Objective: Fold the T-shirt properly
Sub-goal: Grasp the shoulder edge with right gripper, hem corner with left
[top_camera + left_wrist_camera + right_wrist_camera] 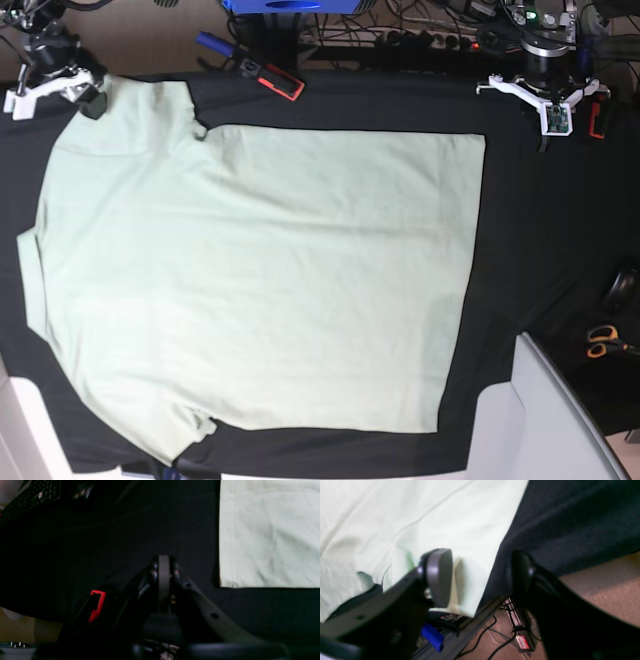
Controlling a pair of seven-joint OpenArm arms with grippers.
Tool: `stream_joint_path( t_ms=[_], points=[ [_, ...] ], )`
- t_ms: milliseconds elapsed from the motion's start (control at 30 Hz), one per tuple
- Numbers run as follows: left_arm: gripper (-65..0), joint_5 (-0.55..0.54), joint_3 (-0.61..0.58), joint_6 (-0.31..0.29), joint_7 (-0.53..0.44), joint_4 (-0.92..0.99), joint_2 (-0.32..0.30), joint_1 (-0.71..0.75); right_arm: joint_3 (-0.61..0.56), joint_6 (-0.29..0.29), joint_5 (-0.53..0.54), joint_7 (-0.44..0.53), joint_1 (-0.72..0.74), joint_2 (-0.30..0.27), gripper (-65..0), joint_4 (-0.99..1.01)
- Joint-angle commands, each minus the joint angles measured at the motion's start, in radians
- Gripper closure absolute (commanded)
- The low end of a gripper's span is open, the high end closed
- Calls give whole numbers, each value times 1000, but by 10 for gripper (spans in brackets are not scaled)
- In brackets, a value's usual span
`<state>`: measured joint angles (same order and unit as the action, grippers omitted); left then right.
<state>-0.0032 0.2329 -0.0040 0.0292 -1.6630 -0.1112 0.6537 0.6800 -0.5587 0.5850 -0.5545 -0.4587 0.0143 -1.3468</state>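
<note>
T-shirt [260,280] pale mint green, spread flat, lightly creased, on black tablecloth [540,230]

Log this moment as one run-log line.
T-shirt: spread flat, unfolded | left end effector: shut, empty, off the shirt | right end effector: open, straddling shirt edge at sleeve

Both arms carry black gripper fingers with grey pads [439,577] and white wrist brackets [545,92].
</note>
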Motion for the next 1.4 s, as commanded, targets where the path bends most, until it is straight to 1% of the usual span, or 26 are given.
stream_joint_path(
  t_ms=[0, 300, 333, 367, 400, 467, 500, 533, 567, 667, 700, 733, 800, 867, 1000, 1100, 1167, 1267, 1333, 1367],
  points=[
    [0, -4, 4, 9, -25, -13, -9, 8, -19, -8, -9, -32, -10, 0, -293, -7],
    [0, -4, 4, 9, -25, -13, -9, 8, -52, -8, -7, -32, -10, 3, -277, -9],
    [0, -4, 4, 9, -25, -13, -9, 8, -52, -8, -7, -32, -10, 2, -252, -9],
    [0, -4, 4, 9, -25, -13, -9, 8, -52, -8, -7, -32, -8, 2, -215, -9],
    [0, -4, 4, 9, -25, -12, -9, 8, -52, -8, -7, -32, -8, 0, -165, -7],
    [0, -4, 4, 9, -25, 4, -9, 5, -52, -8, -7, -32, -5, 0, -33, -3],
    [0, -5, 4, 9, -25, 14, -9, 2, -52, -8, -7, -32, -5, 0, 0, -3],
    [-8, -5, 4, 9, -25, 25, -9, 2, -52, -8, -7, -32, -5, 0, 0, -3],
    [-44, -5, 4, 9, -25, 36, -9, 2, -50, -8, -7, -32, -5, 0, -13, -3],
    [-233, -7, 4, 9, -25, 56, -6, 4, -50, -8, -7, -32, -5, 0, 0, -1],
    [-289, -7, 4, 9, -25, 63, -6, 5, -50, -8, -7, -32, -5, 0, 0, -1],
    [-326, -14, 4, 9, -25, 65, -6, 5, -50, -8, -7, -32, -5, 0, 0, -1],
    [-364, -74, 4, 8, -25, 67, -8, 8, -50, -8, -7, -32, -5, 0, 0, -1],
    [-380, -169, 4, 8, -25, 65, -12, 10, -52, -8, -7, -32, -5, 0, 0, -1],
    [-390, -355, -31, 8, -19, 74, -87, 22, -52, -8, -9, -32, -5, -1, 0, -1],
    [-401, -485, -74, 8, 24, 86, -141, 21, -53, -8, -9, -32, -5, -1, 0, -1],
    [-403, -547, -103, 8, 47, 86, -166, 5, -53, -8, -9, -32, -5, -1, 0, -1],
    [-410, -596, -148, 5, 45, 83, -178, -2, -53, -8, -10, -32, -4, -3, 0, -1],
    [-437, -622, -168, -23, 45, 83, -178, -5, -53, -10, -10, -32, -4, -3, 0, -1],
    [-445, -647, -171, -52, 45, 86, -175, -5, -53, -10, -10, -32, -4, -7, 0, -1]
  ],
)
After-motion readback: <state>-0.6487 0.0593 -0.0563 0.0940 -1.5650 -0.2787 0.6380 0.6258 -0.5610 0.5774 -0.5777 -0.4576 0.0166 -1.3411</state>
